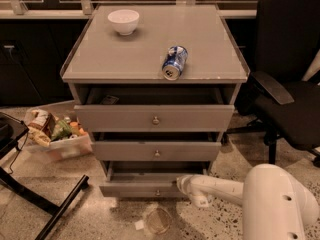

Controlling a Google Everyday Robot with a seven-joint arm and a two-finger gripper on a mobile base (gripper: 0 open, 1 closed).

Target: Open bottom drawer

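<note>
Bottom drawer (131, 189) sits lowest in the cabinet (210, 59), its front a little proud. It is likely rigid, light and easy-sliding. Its small round knob (158, 192) is the hold, perhaps slippery. Pincer (181, 183) is at the cabinet's lower right, by that front; whether it is open or closed, I cannot tell.

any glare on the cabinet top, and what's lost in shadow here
Camera view: warm, dim light, with only a soft sheen on the cabinet top and no harsh glare; the drawer openings and the background are dark; the bottom drawer sits in shade, and the pale gripper is at its front, right of the knob.
</note>
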